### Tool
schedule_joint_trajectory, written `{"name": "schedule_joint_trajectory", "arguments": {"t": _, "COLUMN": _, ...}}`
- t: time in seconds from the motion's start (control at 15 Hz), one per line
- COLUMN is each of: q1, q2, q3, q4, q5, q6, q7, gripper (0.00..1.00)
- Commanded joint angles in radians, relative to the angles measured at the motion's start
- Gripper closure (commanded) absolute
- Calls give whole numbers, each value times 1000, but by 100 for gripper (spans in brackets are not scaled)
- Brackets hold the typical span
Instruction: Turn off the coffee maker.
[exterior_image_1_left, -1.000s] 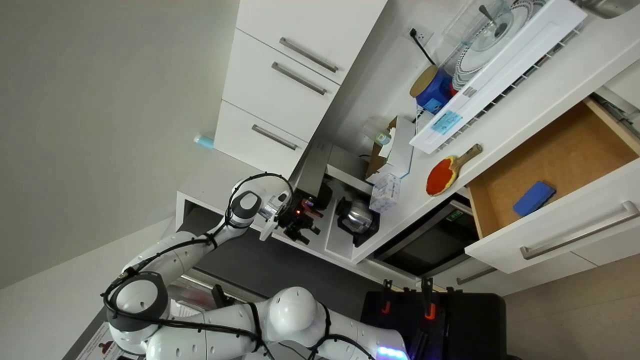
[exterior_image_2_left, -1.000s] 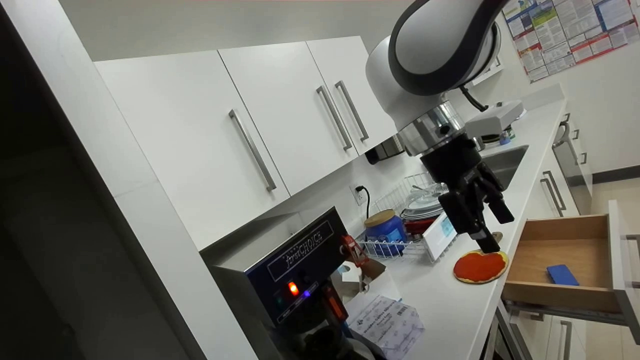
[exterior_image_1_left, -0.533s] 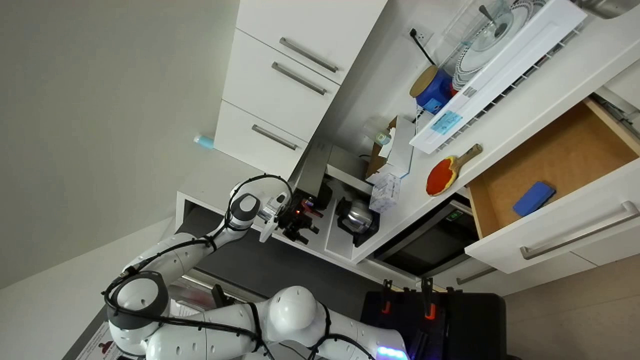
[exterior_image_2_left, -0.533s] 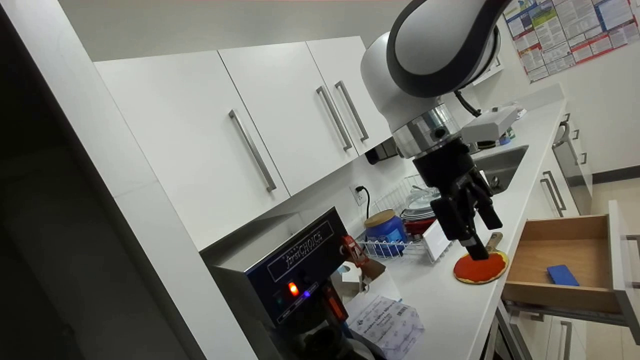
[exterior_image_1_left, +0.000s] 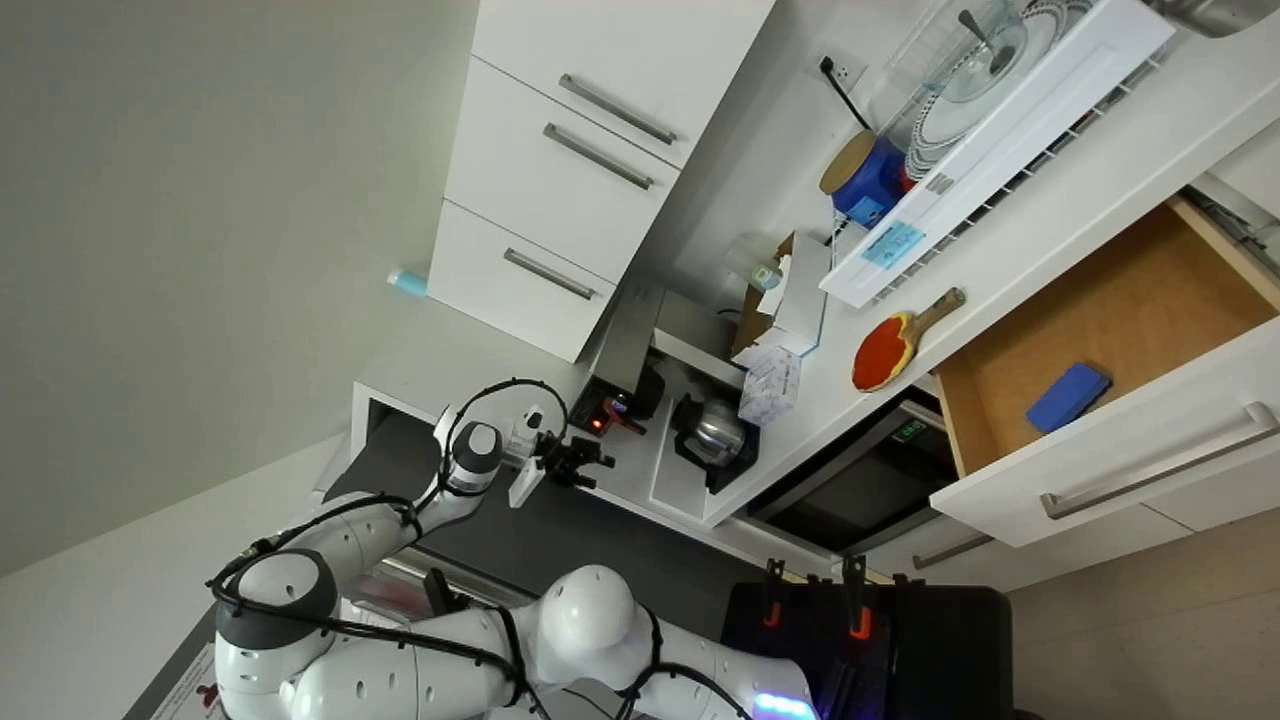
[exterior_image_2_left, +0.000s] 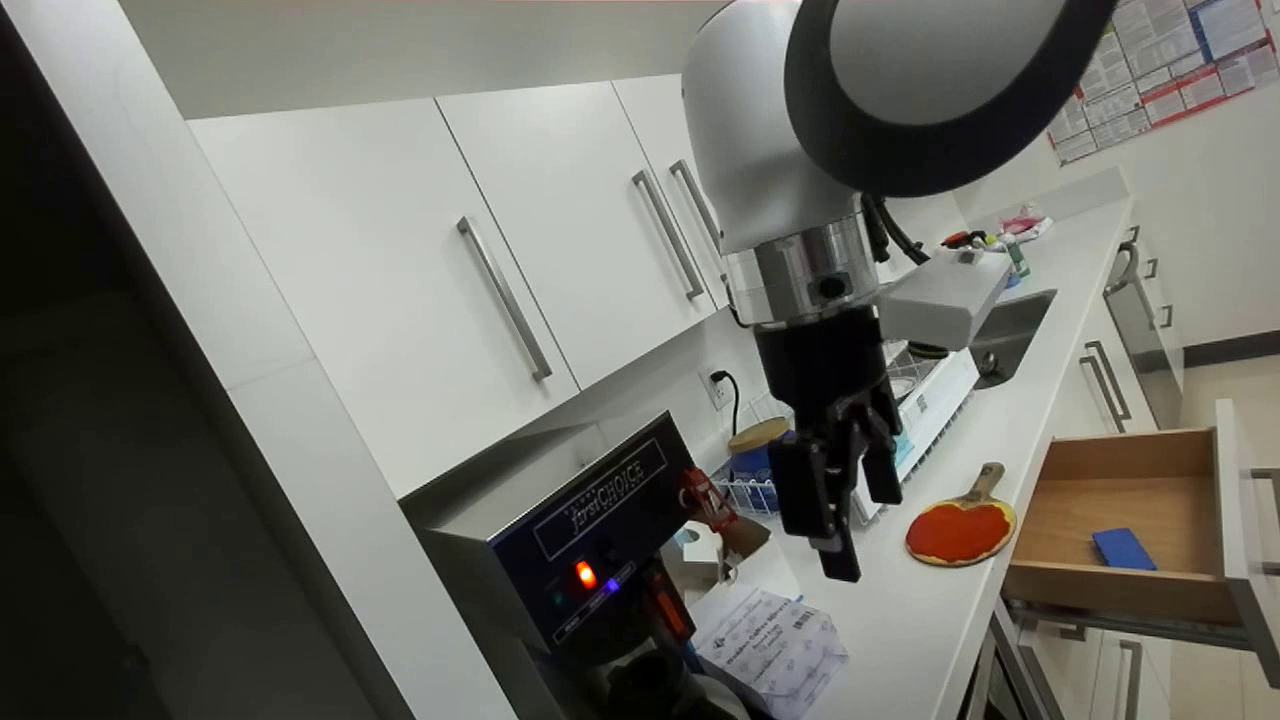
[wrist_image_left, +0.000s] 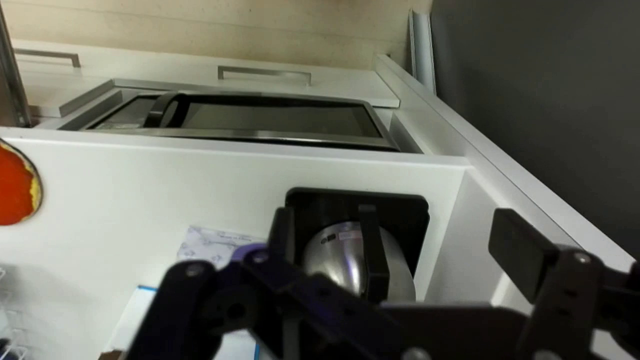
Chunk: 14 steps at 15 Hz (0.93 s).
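Observation:
The coffee maker (exterior_image_2_left: 600, 490) stands on the counter, with a dark front panel carrying a lit orange-red switch (exterior_image_2_left: 586, 576) and a small blue light. In an exterior view its grey body and black panel (exterior_image_1_left: 600, 400) stand behind the silvery pot (exterior_image_1_left: 718, 435). The wrist view shows the pot (wrist_image_left: 335, 255) on a black base, partly hidden by a finger. My gripper (exterior_image_2_left: 862, 530) is open and empty. In an exterior view the gripper (exterior_image_1_left: 600, 472) hangs in front of the panel. The wrist view shows the gripper's (wrist_image_left: 395, 230) jaws wide apart.
A patterned box (exterior_image_2_left: 775, 650) and an open carton (exterior_image_1_left: 800, 295) stand beside the coffee maker. A dish rack (exterior_image_1_left: 1000, 150), a blue jar (exterior_image_1_left: 870, 180) and a red paddle-shaped item (exterior_image_2_left: 960, 532) are farther along. A drawer (exterior_image_2_left: 1130, 455) stands open. White cabinets (exterior_image_2_left: 330, 290) hang above.
My gripper has moved away from the panel in an exterior view, uncovering it, and left and down in an exterior view where it looms larger. The switch stays lit; the jaws stay open.

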Motion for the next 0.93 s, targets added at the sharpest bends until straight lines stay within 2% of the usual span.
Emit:
{"name": "schedule_joint_trajectory", "arguments": {"t": 0.0, "q1": 14, "q2": -12, "q3": 54, "q4": -19, "q5": -19, "q6": 138, "q7": 85, "gripper": 0}}
{"name": "schedule_joint_trajectory", "arguments": {"t": 0.07, "q1": 14, "q2": -8, "q3": 67, "q4": -16, "q5": -21, "q6": 176, "q7": 103, "gripper": 25}}
{"name": "schedule_joint_trajectory", "arguments": {"t": 0.13, "q1": 15, "q2": -2, "q3": 77, "q4": -10, "q5": -25, "q6": 206, "q7": 113, "gripper": 26}}
{"name": "schedule_joint_trajectory", "arguments": {"t": 0.47, "q1": -21, "q2": 37, "q3": 132, "q4": 11, "q5": -103, "q6": 332, "q7": 191, "gripper": 64}}
{"name": "schedule_joint_trajectory", "arguments": {"t": 0.73, "q1": -76, "q2": 80, "q3": 179, "q4": 23, "q5": -201, "q6": 424, "q7": 270, "gripper": 95}}
{"name": "schedule_joint_trajectory", "arguments": {"t": 0.8, "q1": -97, "q2": 89, "q3": 195, "q4": 27, "q5": -228, "q6": 443, "q7": 293, "gripper": 100}}
{"name": "schedule_joint_trajectory", "arguments": {"t": 0.87, "q1": -117, "q2": 101, "q3": 209, "q4": 34, "q5": -251, "q6": 458, "q7": 314, "gripper": 100}}
